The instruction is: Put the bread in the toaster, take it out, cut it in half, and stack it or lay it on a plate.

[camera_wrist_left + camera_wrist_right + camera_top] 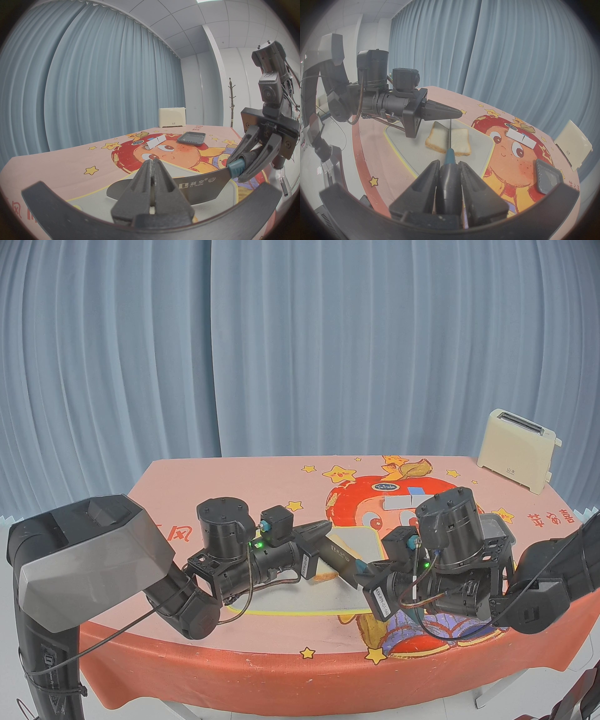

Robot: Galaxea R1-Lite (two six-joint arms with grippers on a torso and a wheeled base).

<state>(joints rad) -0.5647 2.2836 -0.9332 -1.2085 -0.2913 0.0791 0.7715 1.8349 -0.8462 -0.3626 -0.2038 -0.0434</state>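
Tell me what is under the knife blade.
The bread slice lies on the cutting board, with the knife blade across its middle. The blade hides whether the slice is cut through.

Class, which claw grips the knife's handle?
The right claw, shut on the teal handle of the steel knife; the left claw, shut, sits by the blade above the white bread slice.

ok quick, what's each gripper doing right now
Left gripper: closed, holding nothing, tips over the spine of the broad steel kitchen knife.
Right gripper: closed on that knife's teal-and-black handle.
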